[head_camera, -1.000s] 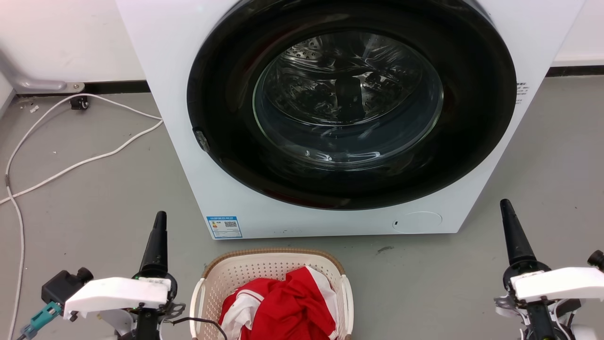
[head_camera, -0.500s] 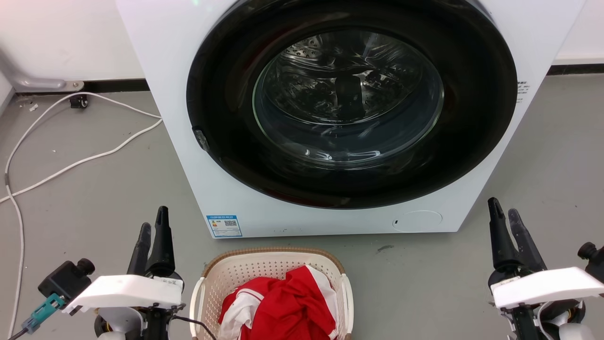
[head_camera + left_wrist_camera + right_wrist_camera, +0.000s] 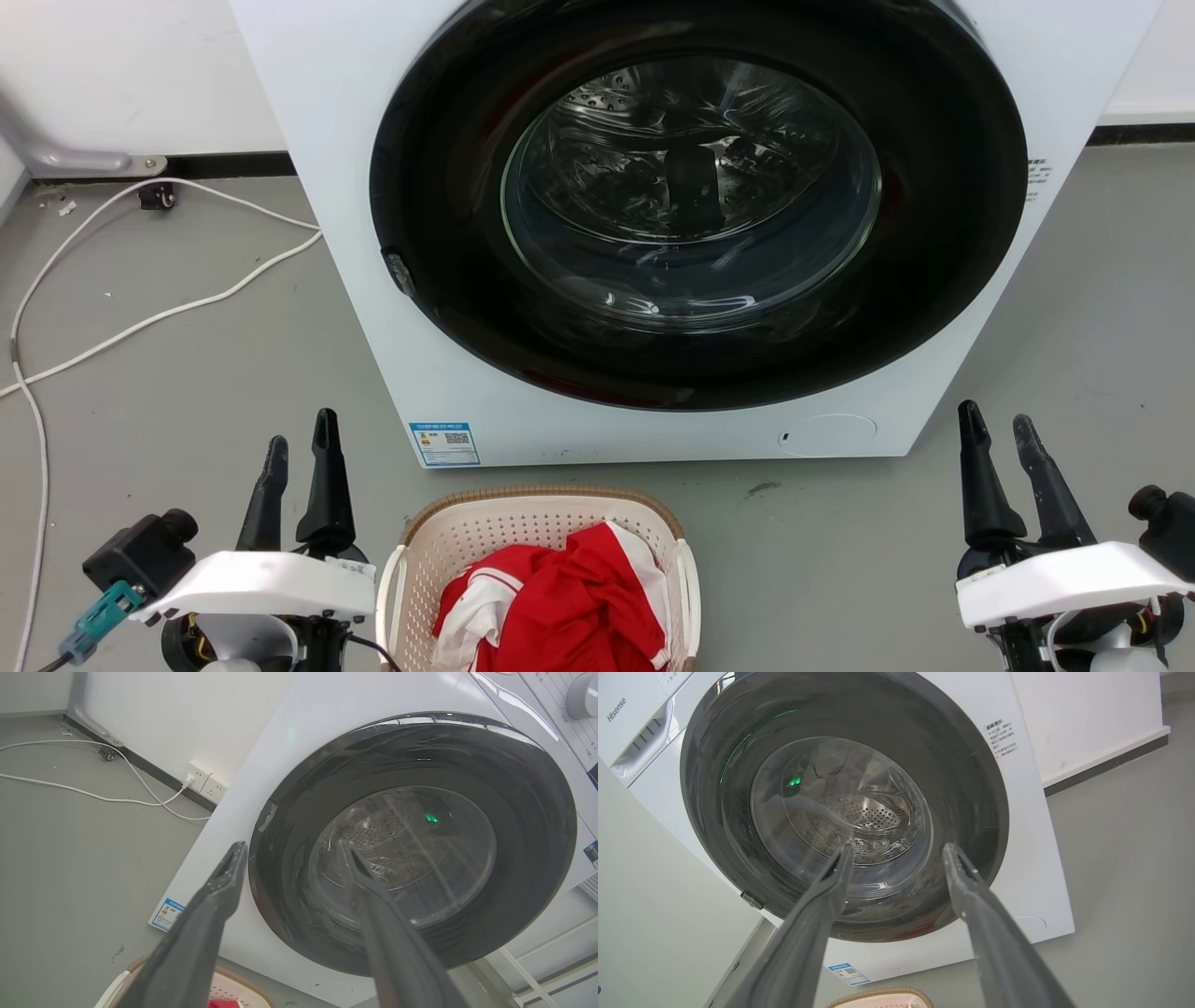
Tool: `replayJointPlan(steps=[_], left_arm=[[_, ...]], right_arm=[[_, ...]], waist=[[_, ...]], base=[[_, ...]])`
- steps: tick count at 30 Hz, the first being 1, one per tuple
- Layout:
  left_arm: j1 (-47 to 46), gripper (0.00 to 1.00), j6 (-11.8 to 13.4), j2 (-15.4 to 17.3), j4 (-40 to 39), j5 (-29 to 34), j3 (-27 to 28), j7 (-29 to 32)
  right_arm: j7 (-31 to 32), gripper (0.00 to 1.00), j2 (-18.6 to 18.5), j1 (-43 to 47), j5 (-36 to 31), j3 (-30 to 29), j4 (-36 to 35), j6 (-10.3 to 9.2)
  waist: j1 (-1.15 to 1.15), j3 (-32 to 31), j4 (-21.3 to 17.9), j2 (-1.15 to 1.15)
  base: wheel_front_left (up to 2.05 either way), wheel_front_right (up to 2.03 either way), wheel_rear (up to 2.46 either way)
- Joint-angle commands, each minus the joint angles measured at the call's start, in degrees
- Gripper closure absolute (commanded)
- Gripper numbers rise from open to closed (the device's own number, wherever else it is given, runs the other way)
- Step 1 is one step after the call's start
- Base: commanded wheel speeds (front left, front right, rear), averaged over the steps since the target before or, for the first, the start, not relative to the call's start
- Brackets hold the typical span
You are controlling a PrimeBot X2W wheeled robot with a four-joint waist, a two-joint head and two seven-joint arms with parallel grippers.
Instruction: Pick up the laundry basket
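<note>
The laundry basket, cream-white and perforated with a brown woven rim, stands on the floor at the bottom centre of the head view, just in front of the washer. A red and white garment lies inside it. My left gripper is open to the left of the basket, apart from it, with its fingers pointing toward the washer. My right gripper is open further off on the right. The basket's rim peeks in at the bottom of the left wrist view below my open left gripper. The rim also shows under my open right gripper.
A white front-loading washer with a dark round door, shut, rises right behind the basket. White cables trail over the grey floor at the left toward a wall socket. Bare floor lies on both sides of the basket.
Both grippers were open a second ago and are still open now. The left arm has turned, and the right arm has shifted slightly left.
</note>
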Motion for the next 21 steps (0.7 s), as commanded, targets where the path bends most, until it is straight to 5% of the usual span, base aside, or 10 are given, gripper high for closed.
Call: replayJointPlan(steps=[1,21], left_arm=[[-0.08,0.0,-0.23,0.19,-1.04,1.64,-0.07,-0.5],[1.42,0.0,-0.65,0.21,-1.63,14.72,-0.21,-3.58]], right_arm=[[-0.57,0.0,-0.12,-0.16,-1.77,0.17,-1.07,0.02],[-3.65,0.0,-0.11,1.47,-14.94,1.04,-2.74,0.02]], waist=[[-0.01,0.04,-0.01,0.0],[-0.01,0.47,0.2,0.0]], base=[[0.0,0.0,0.0],[0.0,0.0,0.0]])
